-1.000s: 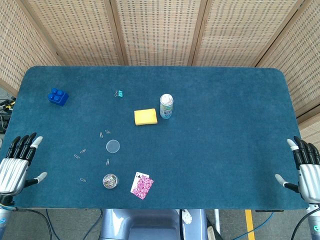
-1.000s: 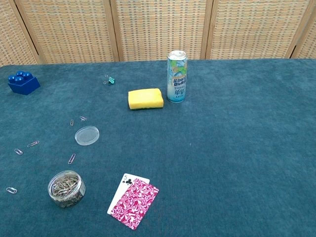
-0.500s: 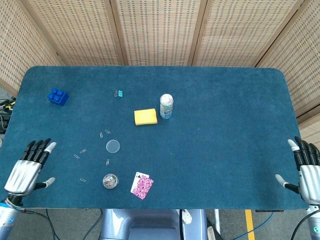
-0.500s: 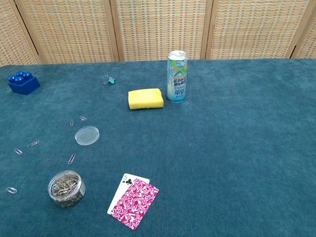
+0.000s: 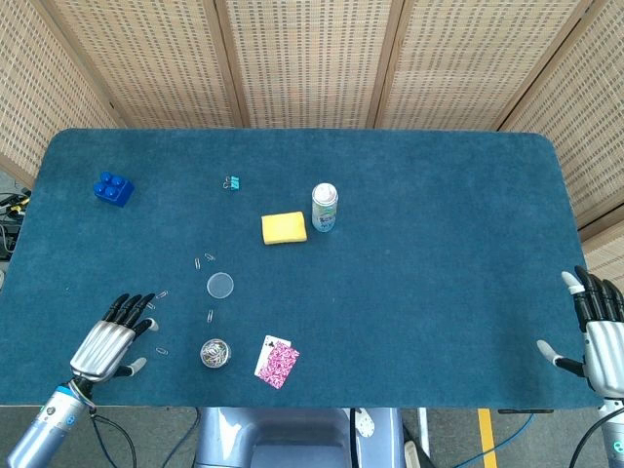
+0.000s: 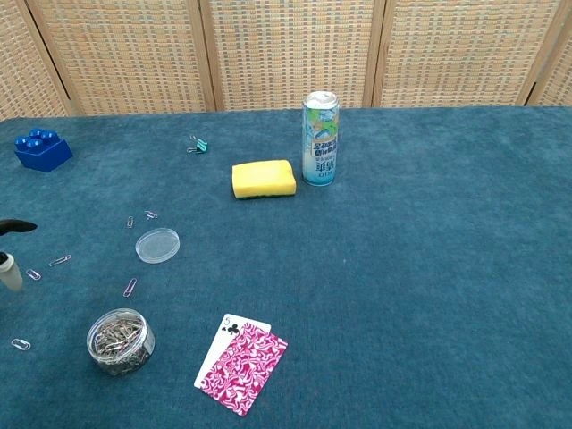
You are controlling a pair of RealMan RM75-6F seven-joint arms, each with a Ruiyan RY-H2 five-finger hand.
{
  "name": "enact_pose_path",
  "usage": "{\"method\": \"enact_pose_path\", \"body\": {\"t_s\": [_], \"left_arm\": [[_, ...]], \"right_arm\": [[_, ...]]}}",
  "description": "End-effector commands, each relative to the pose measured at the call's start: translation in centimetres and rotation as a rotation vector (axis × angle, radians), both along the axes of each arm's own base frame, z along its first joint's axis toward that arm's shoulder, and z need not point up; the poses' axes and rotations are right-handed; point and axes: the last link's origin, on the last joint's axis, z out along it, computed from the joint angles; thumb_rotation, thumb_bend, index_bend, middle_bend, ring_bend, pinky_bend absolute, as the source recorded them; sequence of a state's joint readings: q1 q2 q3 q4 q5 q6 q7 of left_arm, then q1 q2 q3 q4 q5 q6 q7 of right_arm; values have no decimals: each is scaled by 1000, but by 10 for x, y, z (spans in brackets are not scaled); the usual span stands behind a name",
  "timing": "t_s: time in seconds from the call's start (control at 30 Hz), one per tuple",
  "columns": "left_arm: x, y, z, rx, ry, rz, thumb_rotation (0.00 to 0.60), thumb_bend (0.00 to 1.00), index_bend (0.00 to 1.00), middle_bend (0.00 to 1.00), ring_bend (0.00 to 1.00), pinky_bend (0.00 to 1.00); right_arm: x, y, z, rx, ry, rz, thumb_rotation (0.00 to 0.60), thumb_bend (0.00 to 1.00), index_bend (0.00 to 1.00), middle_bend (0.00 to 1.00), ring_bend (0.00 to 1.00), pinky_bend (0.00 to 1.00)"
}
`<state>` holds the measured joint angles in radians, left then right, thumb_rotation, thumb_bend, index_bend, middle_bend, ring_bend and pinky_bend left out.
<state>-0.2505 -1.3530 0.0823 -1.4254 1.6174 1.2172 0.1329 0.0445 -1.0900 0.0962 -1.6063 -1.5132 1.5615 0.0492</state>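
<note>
Loose silver paperclips [image 5: 161, 294] (thin, scattered) — left hand [image 5: 109, 337] nearby

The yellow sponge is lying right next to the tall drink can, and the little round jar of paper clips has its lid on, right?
Not quite. The yellow sponge does lie beside the tall drink can, but the little round jar of paper clips is open. Its clear round lid lies apart from it on the blue table. The chest view shows this best.

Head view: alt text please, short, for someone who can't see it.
From above, the left hand hovers open over the blue table among loose paper clips, beside a jar of clips. The right hand sits open at the table's far right edge. Playing cards, a yellow sponge and a can lie mid-table.
</note>
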Motion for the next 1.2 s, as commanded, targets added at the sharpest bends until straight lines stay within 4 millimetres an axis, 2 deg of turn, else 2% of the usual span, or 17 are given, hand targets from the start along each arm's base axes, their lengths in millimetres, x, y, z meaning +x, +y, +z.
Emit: {"method": "enact_pose_path", "body": {"t_s": [0.03,0.2,0.77,0.9,1.2], "left_arm": [[0,0,-7,-21,9,-10,600,261,384,0,0,0],[-7,4,-14,-23,8,6,600,265,430,0,0,0],[-12,7,-25,-54,21,11,600,319,449,0,0,0],[-13,8,-27,-55,28,15,600,360,467,0,0,0],[-15,10,-33,-58,47,15,600,362,476,0,0,0]], "right_arm": [[0,0,1,1,-2,0,600,0,0,0,0,0],[0,-1,-1,9,-2,-1,600,0,0,0,0,0],[-1,-2,-3,17,-3,-10,600,0,0,0,0,0],[-1,-2,-3,19,-4,-10,600,0,0,0,0,0],[-2,-4,-2,24,-9,-14,600,0,0,0,0,0]]}}
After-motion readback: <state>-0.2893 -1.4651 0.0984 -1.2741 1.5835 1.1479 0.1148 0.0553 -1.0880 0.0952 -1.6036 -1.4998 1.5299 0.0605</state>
